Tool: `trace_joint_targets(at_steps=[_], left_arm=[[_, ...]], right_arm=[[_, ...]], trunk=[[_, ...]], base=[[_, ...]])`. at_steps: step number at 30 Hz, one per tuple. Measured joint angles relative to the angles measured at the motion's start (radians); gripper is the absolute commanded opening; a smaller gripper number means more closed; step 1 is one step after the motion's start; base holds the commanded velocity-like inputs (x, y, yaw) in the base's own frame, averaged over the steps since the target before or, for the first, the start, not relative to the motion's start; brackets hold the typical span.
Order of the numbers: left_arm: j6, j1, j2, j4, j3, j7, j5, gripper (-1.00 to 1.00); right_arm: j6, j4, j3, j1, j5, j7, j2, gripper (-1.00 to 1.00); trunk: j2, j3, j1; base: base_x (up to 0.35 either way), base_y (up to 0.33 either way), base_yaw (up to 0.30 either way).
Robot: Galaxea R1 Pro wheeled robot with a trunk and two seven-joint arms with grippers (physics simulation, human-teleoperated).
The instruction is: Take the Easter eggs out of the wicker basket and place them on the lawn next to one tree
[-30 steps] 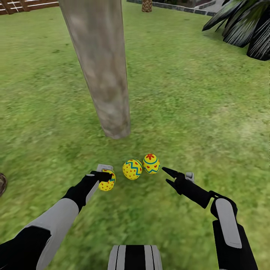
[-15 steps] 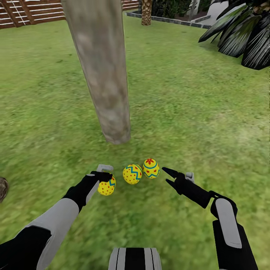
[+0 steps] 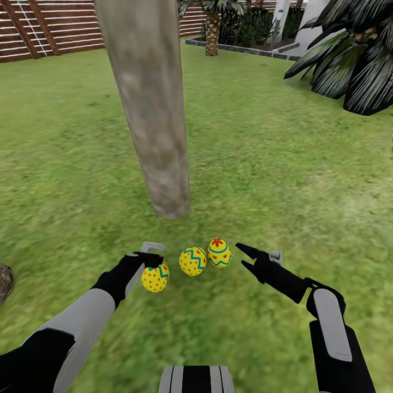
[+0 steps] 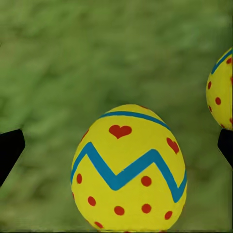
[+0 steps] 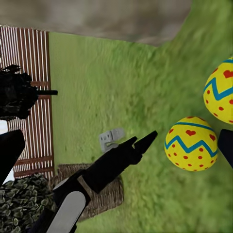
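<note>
- A fenced garden, outdoors.
- Wide mottled green lawn (image 3: 284,180) underfoot.
- Thick pale grey-brown tree trunk (image 3: 153,109).
- Brown horizontal-slat wooden fence (image 3: 54,24) behind.
- Dark broad-leaved plant (image 3: 349,60).

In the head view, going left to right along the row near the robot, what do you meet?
Wicker basket at the edge → left gripper → first egg → second egg → third egg → right gripper.

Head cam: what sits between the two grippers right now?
Three eggs in a row on the lawn: one by the left gripper, a middle one, and one nearest the right gripper.
</note>
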Motion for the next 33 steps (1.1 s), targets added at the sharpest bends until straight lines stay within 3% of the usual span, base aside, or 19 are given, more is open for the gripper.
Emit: trace_joint_targets(at_steps=[10,20,33], left_arm=[[0.091,-0.001,-0.001,-0.006,0.002,0.000,0.002,1.00],[0.242,-0.005,-0.004,-0.012,0.003,0.001,0.013,1.00],[0.266,-0.006,-0.004,-0.013,0.003,0.001,0.015,1.00]], right_arm=[[0.000,0.000,0.000,0.000,0.001,0.000,0.000,1.00],[0.000,0.000,0.000,0.000,0.000,0.000,0.000,1.00],[0.000,0.000,0.000,0.000,0.000,0.000,0.000,1.00]], trunk=[[0.000,0.004,0.000],[0.003,0.043,-0.005],[0.006,0.093,-0.011]], base=[[0.000,0.000,0.000],[0.000,0.000,0.000],[-0.102,0.000,0.000]])
